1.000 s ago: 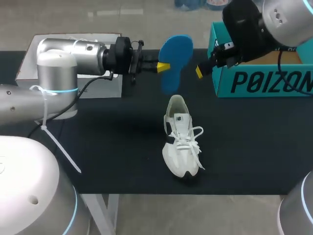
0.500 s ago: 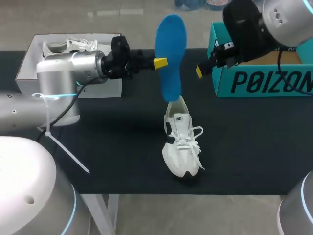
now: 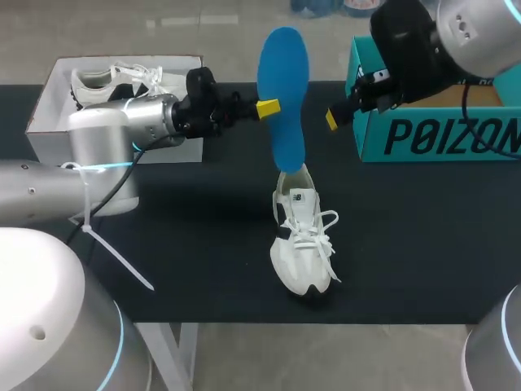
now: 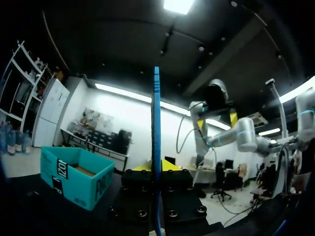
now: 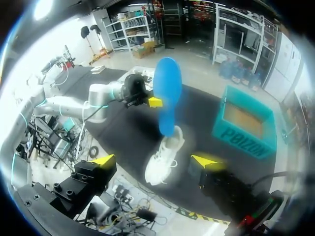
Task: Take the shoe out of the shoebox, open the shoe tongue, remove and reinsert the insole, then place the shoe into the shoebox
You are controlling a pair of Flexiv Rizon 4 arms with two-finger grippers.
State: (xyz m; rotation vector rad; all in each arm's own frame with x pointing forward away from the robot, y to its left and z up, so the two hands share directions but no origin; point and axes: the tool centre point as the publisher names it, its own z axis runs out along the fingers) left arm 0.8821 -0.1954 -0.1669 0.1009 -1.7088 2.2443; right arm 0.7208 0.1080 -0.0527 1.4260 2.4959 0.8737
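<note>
Here, left fingers [image 3: 267, 107] pinched the blue insole [image 3: 283, 90] upright, its lower end at the shoe [image 3: 303, 236] collar; best slid in along the shoe's length. Right fingers [image 5: 104, 160] stood wide, empty.

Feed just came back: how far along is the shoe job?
Done: the white shoe stands on the table, outside the teal shoebox, with the blue insole out. In hand: the left gripper holds it upright, lower end at the shoe's opening; the right gripper is open. Left: seat it, box the shoe.
</note>
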